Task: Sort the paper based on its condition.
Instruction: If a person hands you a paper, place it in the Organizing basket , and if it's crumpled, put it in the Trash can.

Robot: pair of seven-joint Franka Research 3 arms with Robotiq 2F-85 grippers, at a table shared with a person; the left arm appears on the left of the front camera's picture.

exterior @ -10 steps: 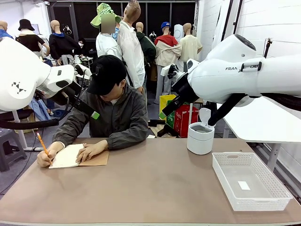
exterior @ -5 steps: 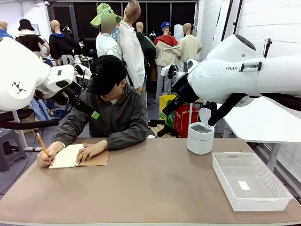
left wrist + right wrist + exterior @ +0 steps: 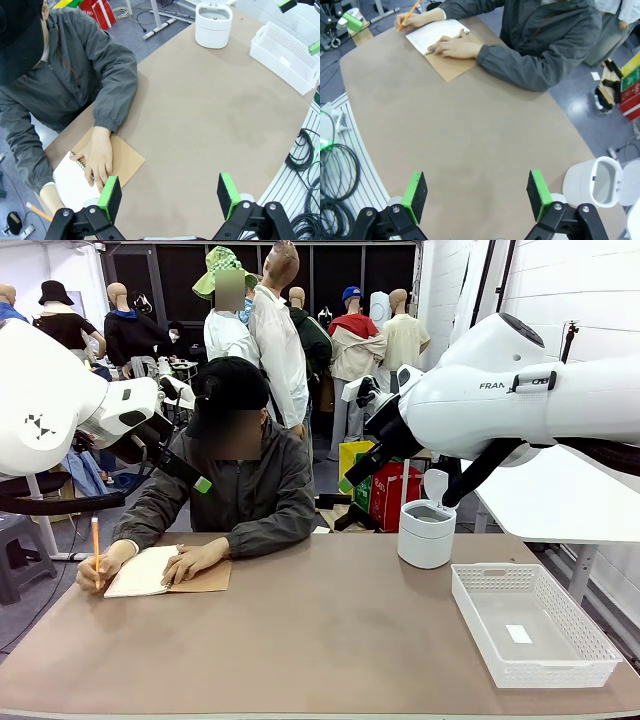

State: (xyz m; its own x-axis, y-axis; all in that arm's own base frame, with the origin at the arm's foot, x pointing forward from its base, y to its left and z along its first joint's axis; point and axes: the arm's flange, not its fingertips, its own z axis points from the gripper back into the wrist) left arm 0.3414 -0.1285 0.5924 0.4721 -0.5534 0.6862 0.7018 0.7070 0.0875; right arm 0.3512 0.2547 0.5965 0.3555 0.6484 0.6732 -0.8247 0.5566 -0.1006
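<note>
A white perforated basket [image 3: 600, 648] sits at the right end of the brown table [image 3: 330, 640], and inside it lies one tiny white slip [image 3: 518, 634] flat on the floor of the basket – nothing else in there. Just beyond the basket's far left corner stands a small white bin [image 3: 426, 533] with its lid flipped up; its inside looks grey and dim (contents too dark to tell).

Well to the left of the basket, at the table's far-left edge, a person in a grey jacket [image 3: 235, 490] has a spiral-bound notebook [image 3: 168, 572] open to a plain off-white paper page [image 3: 142, 572], the brown kraft cover folded out flat beside it. One hand [image 3: 195, 560] presses the page, the other hand [image 3: 97, 570] holds an orange pencil [image 3: 95, 545] upright at the page's outer edge.

The left gripper [image 3: 170, 192] hangs above the table near the notebook, green pads spread wide with nothing between them – the right gripper [image 3: 476, 192] likewise stands wide apart and bare over the middle of the table
</note>
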